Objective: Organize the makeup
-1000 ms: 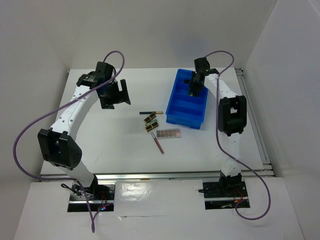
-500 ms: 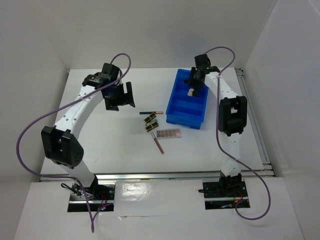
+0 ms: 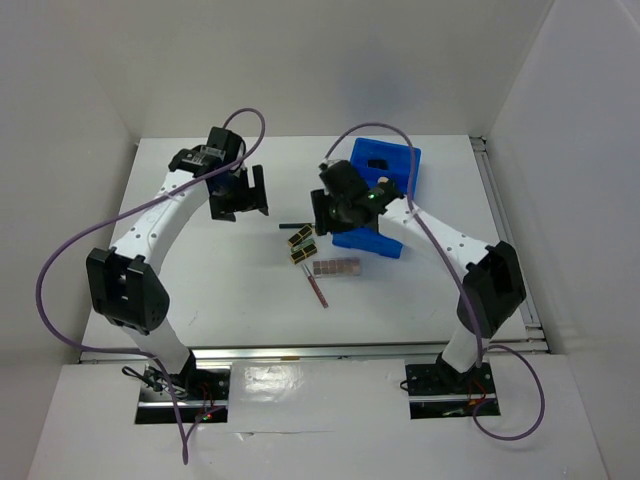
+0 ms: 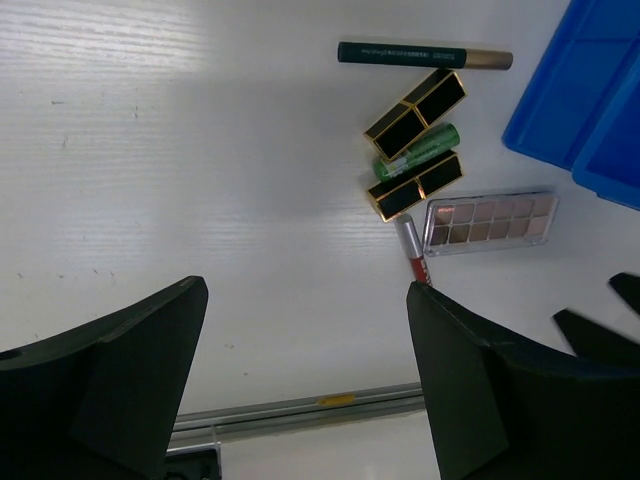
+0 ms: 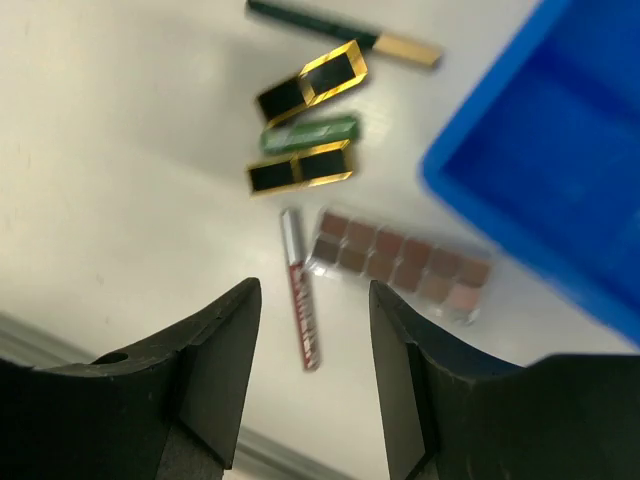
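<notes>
The makeup lies in a cluster at mid table: a dark pencil with a gold end (image 3: 301, 226), two black-gold lipstick tubes (image 3: 298, 237) (image 3: 303, 254) with a green tube (image 4: 418, 152) between them, a brown-pink palette strip (image 3: 337, 267) and a pink stick (image 3: 317, 287). My right gripper (image 3: 328, 215) hovers above this cluster, open and empty. In the right wrist view the pink stick (image 5: 298, 290) and the palette (image 5: 400, 265) lie below the gripper (image 5: 312, 300). My left gripper (image 3: 242, 200) is open and empty, up and to the left of the cluster (image 4: 305, 300). I see a beige sponge partly in view in the blue bin, but no compact or discs.
The blue compartment bin (image 3: 400, 160) stands at the back right, its near part covered by the right arm. It also shows in the left wrist view (image 4: 590, 100) and the right wrist view (image 5: 540, 170). A metal rail (image 3: 300, 352) runs along the near table edge.
My right arm swung out of the bin, left and nearer, and now hangs over the makeup cluster. A beige sponge showed in the bin meanwhile. The left gripper shifted slightly right.
</notes>
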`<action>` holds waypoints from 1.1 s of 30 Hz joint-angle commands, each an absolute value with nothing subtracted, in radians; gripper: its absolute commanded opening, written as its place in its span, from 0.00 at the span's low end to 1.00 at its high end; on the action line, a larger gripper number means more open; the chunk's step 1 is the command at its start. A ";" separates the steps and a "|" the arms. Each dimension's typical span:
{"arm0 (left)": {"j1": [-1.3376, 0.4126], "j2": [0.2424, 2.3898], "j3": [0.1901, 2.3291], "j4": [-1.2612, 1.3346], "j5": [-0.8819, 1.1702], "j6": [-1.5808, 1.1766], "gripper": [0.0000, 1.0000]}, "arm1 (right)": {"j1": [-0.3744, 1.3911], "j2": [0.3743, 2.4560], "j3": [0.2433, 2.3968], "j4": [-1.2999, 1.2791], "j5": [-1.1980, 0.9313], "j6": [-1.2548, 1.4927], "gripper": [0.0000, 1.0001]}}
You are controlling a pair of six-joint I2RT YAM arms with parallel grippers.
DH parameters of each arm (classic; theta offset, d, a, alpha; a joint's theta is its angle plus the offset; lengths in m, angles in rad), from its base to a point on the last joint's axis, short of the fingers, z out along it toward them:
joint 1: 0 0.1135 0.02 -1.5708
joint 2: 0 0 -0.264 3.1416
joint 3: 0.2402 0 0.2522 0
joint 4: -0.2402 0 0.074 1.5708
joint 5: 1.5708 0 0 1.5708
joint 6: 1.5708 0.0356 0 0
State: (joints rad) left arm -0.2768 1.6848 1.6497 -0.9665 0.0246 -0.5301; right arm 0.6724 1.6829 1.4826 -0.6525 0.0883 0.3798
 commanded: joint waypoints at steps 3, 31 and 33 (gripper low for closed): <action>-0.278 1.680 1.612 -0.971 0.029 -0.567 0.95 | 0.804 1.727 1.425 -0.660 0.031 0.422 0.55; -0.230 1.566 1.557 -0.939 -0.055 -0.627 0.95 | 0.962 1.827 1.200 -0.540 0.106 0.322 0.00; -0.230 1.566 1.569 -0.948 -0.055 -0.627 0.95 | 0.962 1.775 1.209 -0.561 0.118 0.285 0.00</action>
State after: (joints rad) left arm -0.2359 1.5764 1.5482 -0.9565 -0.0399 -0.6102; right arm 0.9455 1.8511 1.1877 -0.5388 0.0860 0.3340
